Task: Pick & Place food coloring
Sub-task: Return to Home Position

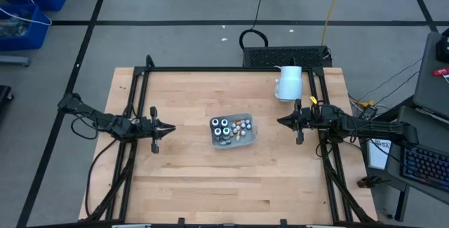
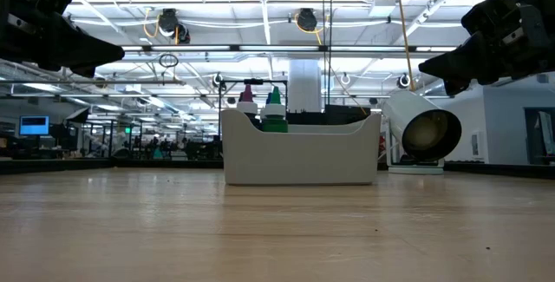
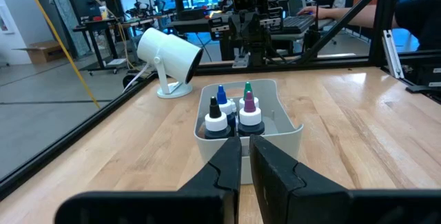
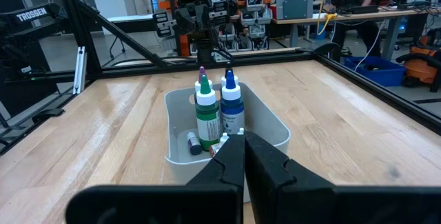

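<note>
The left gripper (image 1: 170, 126) hung above the table, fingers pressed together on nothing. Ahead of its tips, between the two claws, sat the white bin (image 1: 238, 142) holding the food coloring bottles (image 1: 223, 126). The right gripper (image 1: 282, 121) faced it, fingers likewise pressed together and empty.

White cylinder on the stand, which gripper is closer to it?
Right. The right gripper is close beside the white cylinder; the left gripper is farther off, past the white bin.
</note>
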Tool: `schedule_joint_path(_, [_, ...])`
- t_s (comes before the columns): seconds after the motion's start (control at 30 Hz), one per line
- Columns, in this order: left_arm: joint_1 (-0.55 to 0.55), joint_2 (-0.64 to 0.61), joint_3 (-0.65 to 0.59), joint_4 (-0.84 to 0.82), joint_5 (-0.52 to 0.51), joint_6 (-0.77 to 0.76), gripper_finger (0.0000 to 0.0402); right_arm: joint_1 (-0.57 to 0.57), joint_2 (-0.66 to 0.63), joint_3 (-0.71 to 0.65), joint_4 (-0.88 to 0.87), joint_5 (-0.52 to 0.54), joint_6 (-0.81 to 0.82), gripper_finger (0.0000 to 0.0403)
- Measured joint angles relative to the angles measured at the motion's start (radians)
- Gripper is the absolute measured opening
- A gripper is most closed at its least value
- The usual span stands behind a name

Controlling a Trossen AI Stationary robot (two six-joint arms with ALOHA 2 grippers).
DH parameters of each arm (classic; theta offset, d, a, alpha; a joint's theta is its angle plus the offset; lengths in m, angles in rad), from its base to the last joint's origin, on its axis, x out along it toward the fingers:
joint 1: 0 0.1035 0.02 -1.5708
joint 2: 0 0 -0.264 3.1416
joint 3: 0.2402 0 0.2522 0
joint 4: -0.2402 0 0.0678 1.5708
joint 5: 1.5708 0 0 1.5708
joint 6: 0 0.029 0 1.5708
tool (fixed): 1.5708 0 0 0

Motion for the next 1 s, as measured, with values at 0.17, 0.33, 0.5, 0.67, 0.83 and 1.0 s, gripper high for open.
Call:
schedule_joint_path(0.17, [0.000, 0.000, 0.000, 0.000, 0.000, 0.000, 0.0040, 0.000, 0.000, 0.000, 0.000, 0.000, 0.000, 0.0000])
schedule_joint_path(0.33, [0.000, 0.000, 0.000, 0.000, 0.000, 0.000, 0.0040, 0.000, 0.000, 0.000, 0.000, 0.000, 0.000, 0.0000])
schedule_joint_path(0.5, [0.000, 0.000, 0.000, 0.000, 0.000, 0.000, 0.0040, 0.000, 0.000, 0.000, 0.000, 0.000, 0.000, 0.0000])
schedule_joint_path(0.67, [0.000, 0.000, 0.000, 0.000, 0.000, 0.000, 0.0040, 0.000, 0.000, 0.000, 0.000, 0.000, 0.000, 0.0000])
schedule_joint_path(0.83, [0.000, 0.000, 0.000, 0.000, 0.000, 0.000, 0.0040, 0.000, 0.000, 0.000, 0.000, 0.000, 0.000, 0.0000])
schedule_joint_path(1.0, [0.000, 0.000, 0.000, 0.000, 0.000, 0.000, 0.0040, 0.000, 0.000, 0.000, 0.000, 0.000, 0.000, 0.0000])
